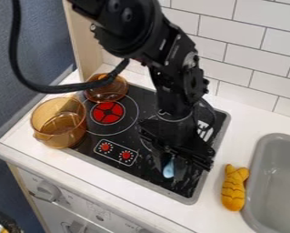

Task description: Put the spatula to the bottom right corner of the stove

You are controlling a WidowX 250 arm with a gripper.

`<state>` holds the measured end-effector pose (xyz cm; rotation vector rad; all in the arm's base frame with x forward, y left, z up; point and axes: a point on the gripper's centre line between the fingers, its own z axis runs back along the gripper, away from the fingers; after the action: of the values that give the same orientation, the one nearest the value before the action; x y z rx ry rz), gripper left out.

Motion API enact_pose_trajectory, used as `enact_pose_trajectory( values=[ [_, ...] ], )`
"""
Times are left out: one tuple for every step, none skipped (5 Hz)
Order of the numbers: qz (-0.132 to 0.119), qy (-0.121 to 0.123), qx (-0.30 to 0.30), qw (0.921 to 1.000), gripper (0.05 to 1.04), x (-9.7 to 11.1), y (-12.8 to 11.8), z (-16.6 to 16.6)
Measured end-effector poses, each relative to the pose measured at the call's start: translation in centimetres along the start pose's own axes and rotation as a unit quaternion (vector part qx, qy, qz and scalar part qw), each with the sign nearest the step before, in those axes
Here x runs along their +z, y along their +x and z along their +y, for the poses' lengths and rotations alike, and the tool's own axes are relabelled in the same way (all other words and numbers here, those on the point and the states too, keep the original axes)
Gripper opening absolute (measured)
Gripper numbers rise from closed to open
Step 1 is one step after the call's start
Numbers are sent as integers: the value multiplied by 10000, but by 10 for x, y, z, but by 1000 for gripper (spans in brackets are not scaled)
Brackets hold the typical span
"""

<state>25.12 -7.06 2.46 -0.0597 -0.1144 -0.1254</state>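
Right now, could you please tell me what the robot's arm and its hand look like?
The arm is mostly black, with chunky links, rounded joints, small grey screw heads and a few pale marks. A thick black cable loops out at its side. The hand is black too, with a wide, angular body.

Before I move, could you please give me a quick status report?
Pincer low over stove's bottom right; grip unclear. Blue piece, likely spatula, at pincer. Amber pots at stove's left, away from that corner.

Black arm (174, 77) slants down from top; end effector (170, 174) points downward
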Motion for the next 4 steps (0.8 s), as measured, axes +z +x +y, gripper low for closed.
enact_pose_trajectory(
  values=[
    [82,109,-22,9999,340,-19,0,4],
    [102,79,-80,9999,339,-35,4,0],
    [106,117,-76,9998,375,-39,5,1],
    [118,-33,-10,9999,679,-39,5,-3]
  ],
)
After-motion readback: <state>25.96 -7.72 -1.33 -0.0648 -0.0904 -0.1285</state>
